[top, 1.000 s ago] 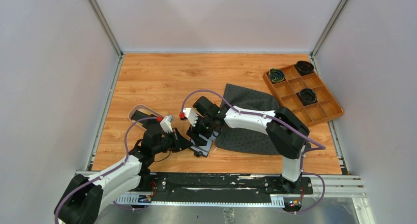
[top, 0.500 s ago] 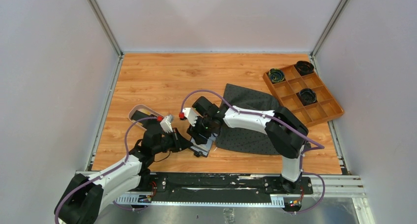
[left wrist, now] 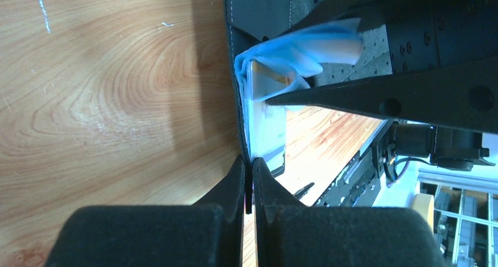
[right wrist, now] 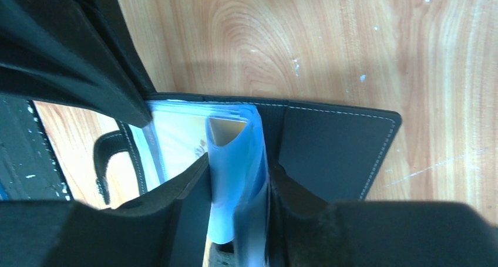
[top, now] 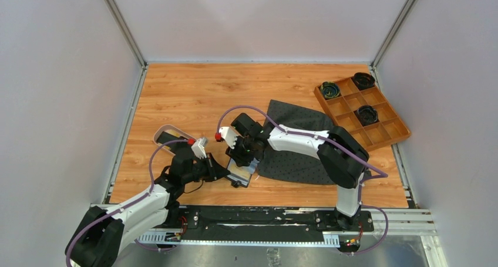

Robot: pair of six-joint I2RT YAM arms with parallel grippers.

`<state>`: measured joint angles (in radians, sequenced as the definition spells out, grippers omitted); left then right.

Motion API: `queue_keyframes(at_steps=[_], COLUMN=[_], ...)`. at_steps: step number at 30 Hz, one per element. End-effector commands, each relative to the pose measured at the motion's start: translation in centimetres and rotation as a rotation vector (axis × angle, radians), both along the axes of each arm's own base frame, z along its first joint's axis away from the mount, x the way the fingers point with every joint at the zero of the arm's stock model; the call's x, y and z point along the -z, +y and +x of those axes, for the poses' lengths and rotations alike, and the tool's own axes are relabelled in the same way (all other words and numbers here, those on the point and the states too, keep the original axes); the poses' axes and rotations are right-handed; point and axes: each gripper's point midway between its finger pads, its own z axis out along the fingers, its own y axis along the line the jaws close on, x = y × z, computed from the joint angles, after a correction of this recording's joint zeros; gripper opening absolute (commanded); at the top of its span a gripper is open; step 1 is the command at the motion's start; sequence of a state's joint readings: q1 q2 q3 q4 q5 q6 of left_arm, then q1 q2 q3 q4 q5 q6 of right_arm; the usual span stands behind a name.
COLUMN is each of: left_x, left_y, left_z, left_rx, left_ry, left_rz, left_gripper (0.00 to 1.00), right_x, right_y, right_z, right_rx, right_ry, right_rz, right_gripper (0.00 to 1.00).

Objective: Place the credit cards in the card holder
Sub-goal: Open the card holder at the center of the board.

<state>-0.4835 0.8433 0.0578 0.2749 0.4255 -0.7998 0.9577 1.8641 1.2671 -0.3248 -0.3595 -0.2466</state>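
The black card holder [top: 243, 176] lies open on the wood near the front edge. My left gripper [top: 226, 172] is shut on the thin edge of its cover, seen edge-on in the left wrist view [left wrist: 248, 174]. My right gripper [top: 242, 160] stands over the card holder [right wrist: 329, 149], its fingers [right wrist: 188, 208] pressed on both sides of the bundle of blue clear sleeves [right wrist: 241, 179]. A gold-yellow credit card [right wrist: 225, 129] sits inside those sleeves, and its corner also shows in the left wrist view [left wrist: 273, 77]. The sleeves [left wrist: 305, 47] fan up from the cover.
A pinkish shallow tray [top: 160, 133] with a dark flat piece in it sits left of the arms. A dark mat [top: 299, 146] lies under the right arm. The orange-brown compartmented box [top: 382, 132] holding small dark round items is at the back right. The metal frame rail runs along the front.
My right gripper's jaws have narrowed onto the blue sleeves. A pale card face now shows in the open holder. The left arm has not moved.
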Motion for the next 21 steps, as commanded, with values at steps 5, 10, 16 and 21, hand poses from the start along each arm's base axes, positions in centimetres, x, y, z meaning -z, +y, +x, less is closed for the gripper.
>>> queue_keyframes(at_steps=[5,10,16,21], left_x=[-0.3,-0.3,-0.2,-0.2], left_y=[-0.3,-0.4,-0.4,-0.4], left_z=[-0.2,-0.3,-0.4,-0.5], left_rx=[0.036,0.045,0.050,0.055], left_ry=[-0.010,-0.009,-0.007,-0.005], left_rz=[-0.001,-0.003,-0.001,-0.003], left_gripper=[0.00,0.00,0.00,0.00], right_x=[-1.4,-1.6,-1.7,-0.5], right_y=[-2.5,-3.0,-3.7,-3.8], right_z=[3.1,4.0,5.5,5.4], right_rx=[-0.003,0.015,0.054,0.055], right_ry=[-0.110,-0.156,-0.229,-0.206], right_rz=[-0.041,-0.064,-0.108,-0.132], right_gripper=[0.50,0.54,0.57,0.56])
